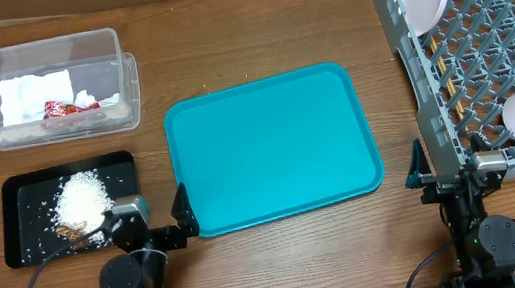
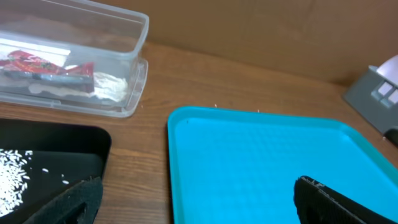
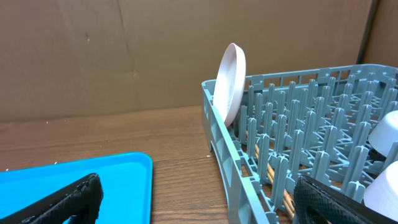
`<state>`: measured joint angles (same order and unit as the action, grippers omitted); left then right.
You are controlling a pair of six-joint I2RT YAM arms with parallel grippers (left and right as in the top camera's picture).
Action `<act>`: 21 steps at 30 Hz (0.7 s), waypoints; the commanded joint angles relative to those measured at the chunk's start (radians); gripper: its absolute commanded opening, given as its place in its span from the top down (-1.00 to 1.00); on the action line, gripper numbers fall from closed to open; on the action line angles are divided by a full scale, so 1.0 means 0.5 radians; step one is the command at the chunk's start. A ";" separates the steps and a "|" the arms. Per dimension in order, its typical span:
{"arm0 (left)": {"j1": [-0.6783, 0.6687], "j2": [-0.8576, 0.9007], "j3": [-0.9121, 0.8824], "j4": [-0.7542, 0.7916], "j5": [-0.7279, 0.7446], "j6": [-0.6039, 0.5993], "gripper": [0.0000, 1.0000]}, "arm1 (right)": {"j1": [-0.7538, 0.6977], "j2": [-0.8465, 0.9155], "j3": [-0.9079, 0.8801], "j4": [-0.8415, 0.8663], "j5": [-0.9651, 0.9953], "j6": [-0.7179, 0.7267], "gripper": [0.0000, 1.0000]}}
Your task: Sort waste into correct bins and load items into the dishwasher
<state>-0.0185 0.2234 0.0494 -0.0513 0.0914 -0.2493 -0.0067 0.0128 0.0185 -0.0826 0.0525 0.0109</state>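
Over the wooden surface (image 1: 251, 24), left fingers (image 2: 65, 200) and right fingers (image 3: 68, 200) gape empty; steer clear of the grey plastic lattice rack (image 1: 485, 41).

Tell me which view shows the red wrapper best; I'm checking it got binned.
Overhead: the red wrapper lies whole inside the clear tub, on white napkins. The left wrist view shows it closer, but through the tub's wall and running to the frame's edge. The right wrist view does not show it.
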 commanded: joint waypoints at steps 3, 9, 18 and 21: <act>-0.005 -0.190 -0.089 -0.029 0.045 0.213 -1.00 | -0.004 -0.020 -0.021 0.010 0.012 -0.006 -1.00; -0.005 -0.312 -0.089 -0.033 0.030 0.466 -1.00 | -0.004 -0.020 -0.021 0.010 0.012 -0.006 -1.00; -0.005 -0.441 -0.089 -0.039 0.005 0.470 -0.99 | -0.004 -0.020 -0.021 0.010 0.012 -0.006 -1.00; -0.005 -0.441 -0.089 -0.040 0.006 0.466 -1.00 | -0.004 -0.020 -0.021 0.010 0.012 -0.006 -1.00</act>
<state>-0.0185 0.0166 0.0097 -0.0677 0.0975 -0.0437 -0.0067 0.0128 0.0185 -0.0826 0.0521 0.0113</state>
